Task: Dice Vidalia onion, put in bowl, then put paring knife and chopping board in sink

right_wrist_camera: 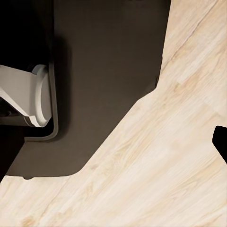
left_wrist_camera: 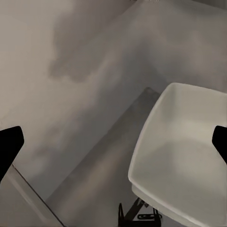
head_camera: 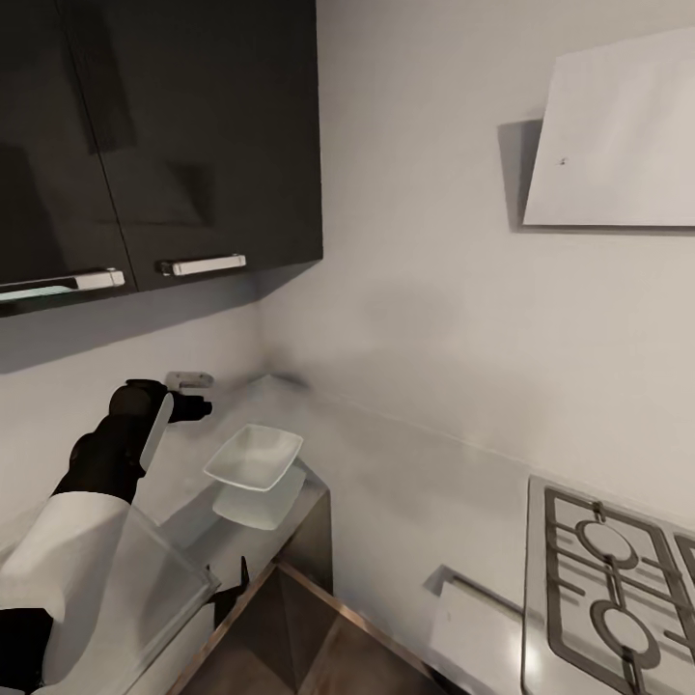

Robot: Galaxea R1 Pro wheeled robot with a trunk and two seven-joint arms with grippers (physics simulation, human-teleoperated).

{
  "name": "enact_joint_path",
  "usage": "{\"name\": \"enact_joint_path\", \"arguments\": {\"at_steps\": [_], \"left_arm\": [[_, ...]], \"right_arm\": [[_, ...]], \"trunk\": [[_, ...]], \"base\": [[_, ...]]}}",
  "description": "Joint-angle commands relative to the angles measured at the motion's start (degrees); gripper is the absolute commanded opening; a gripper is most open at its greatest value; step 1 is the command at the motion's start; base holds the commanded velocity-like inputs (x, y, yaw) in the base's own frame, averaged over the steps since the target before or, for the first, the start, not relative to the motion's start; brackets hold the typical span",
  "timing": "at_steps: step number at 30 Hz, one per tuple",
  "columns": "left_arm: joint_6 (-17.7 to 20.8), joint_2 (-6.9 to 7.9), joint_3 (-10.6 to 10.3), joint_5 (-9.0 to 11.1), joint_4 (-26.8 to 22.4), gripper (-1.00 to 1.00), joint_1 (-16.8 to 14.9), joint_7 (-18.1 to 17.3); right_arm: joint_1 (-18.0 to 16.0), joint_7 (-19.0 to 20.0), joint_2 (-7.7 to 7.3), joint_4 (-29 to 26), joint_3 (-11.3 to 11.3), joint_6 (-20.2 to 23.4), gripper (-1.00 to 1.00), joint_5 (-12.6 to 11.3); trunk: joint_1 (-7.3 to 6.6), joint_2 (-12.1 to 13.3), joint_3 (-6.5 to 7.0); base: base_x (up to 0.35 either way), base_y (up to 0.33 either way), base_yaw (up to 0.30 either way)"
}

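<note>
Our left gripper hangs wide open, the bowl reaching one fingertip and bare countertop spanning the gap. We cannot tell the right gripper's spread; one fingertip shows above floor.

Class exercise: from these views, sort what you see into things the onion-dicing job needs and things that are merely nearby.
Belong to the job:
bowl, white and empty
countertop it sits on
left gripper, raised near the bowl

Just nearby:
stove grate
dark wall cabinets
wood floor
</note>
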Motion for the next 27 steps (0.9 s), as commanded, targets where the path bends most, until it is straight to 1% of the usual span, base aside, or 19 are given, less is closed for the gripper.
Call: {"name": "enact_joint_path", "arguments": {"at_steps": [1,27], "left_arm": [[0.23,0.01,-0.01,0.06,-0.05,1.0,-0.02,0.16],[0.23,0.01,-0.01,-0.01,-0.16,1.0,-0.02,0.17]], "right_arm": [[0.03,-0.29,0.02,-0.08,-0.01,-0.01,1.0,0.49],[0.05,-0.13,0.03,-0.2,0.01,-0.19,1.0,0.49]], "trunk": [[0.03,-0.07,-0.05],[0.03,-0.07,-0.05]], "base": [[0.023,0.002,0.0],[0.002,0.0,0.0]]}}
